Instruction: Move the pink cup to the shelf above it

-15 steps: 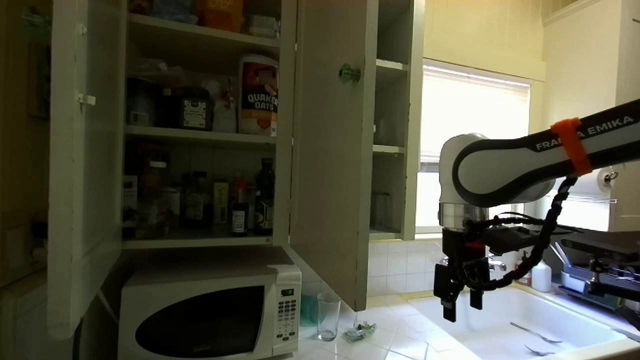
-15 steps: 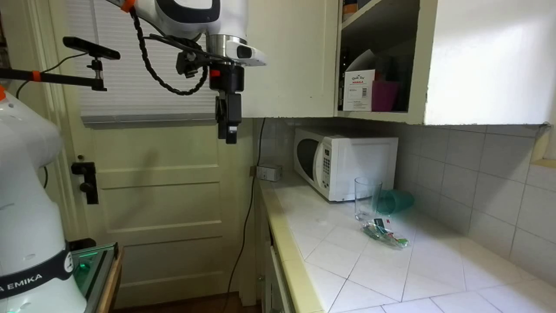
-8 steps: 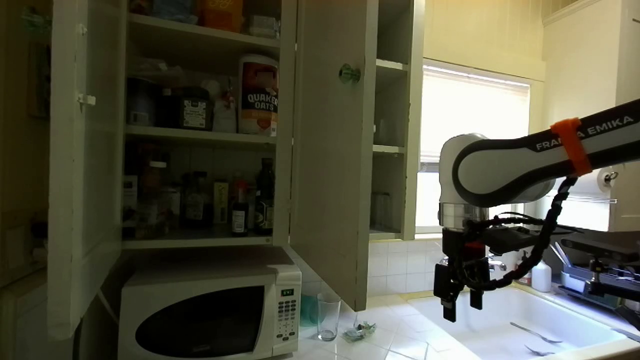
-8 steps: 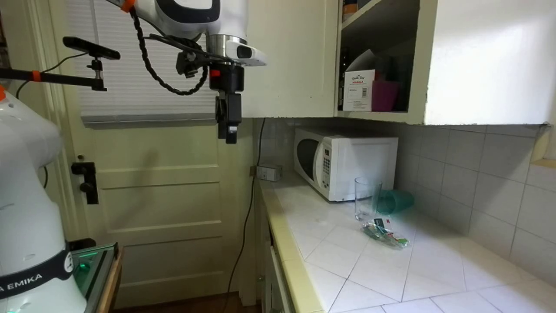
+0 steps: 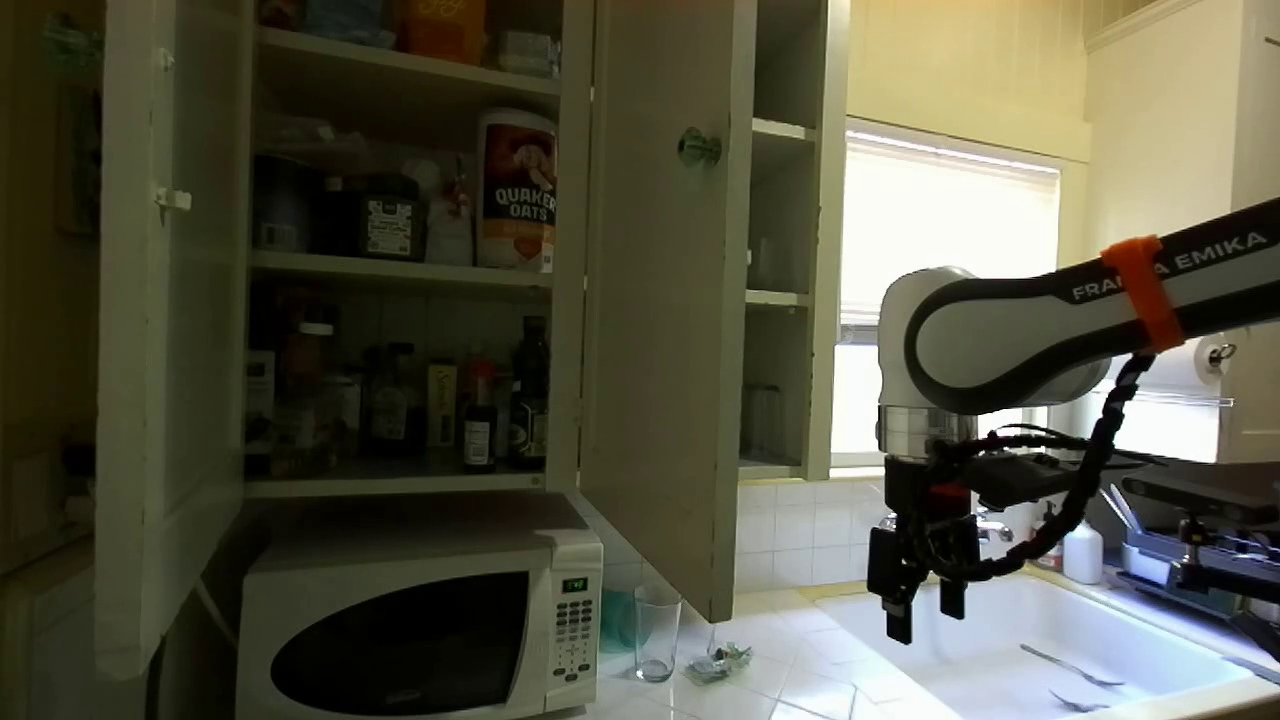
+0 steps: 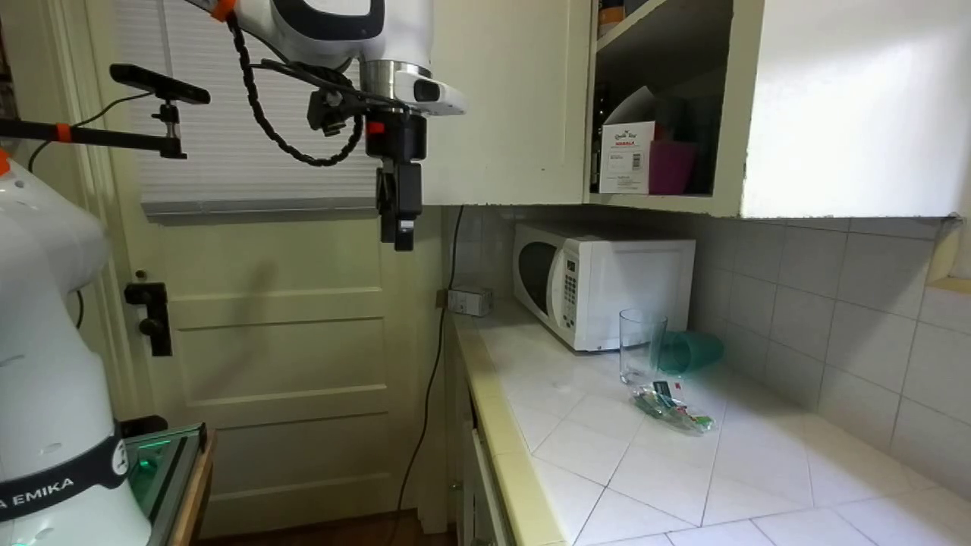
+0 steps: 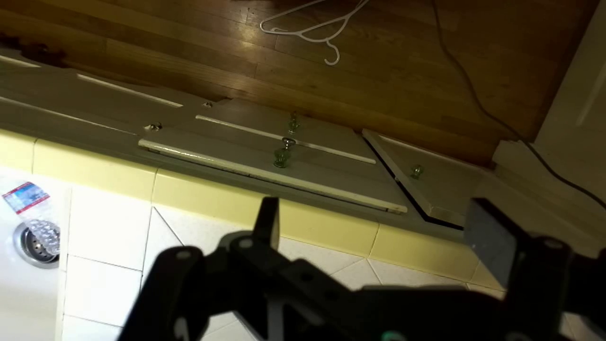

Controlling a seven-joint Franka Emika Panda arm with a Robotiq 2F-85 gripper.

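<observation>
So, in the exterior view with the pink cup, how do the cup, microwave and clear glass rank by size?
1. Microwave, easily the largest
2. Clear glass
3. Pink cup, looking about as wide as the glass but shorter

Cup (image 6: 672, 168) beside box (image 6: 626, 161) in cupboard (image 6: 737, 114), microwave (image 6: 633, 288) below on counter (image 6: 758, 470)

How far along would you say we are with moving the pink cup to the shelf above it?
Done: only access, as the cabinet stands open in an exterior view. In hand: nothing; the wrist view shows the jaws wide apart and empty. Left: the whole move, since the pink cup sits by a tea box, below the shelf, yet to be gripped, lifted and set there.
</observation>
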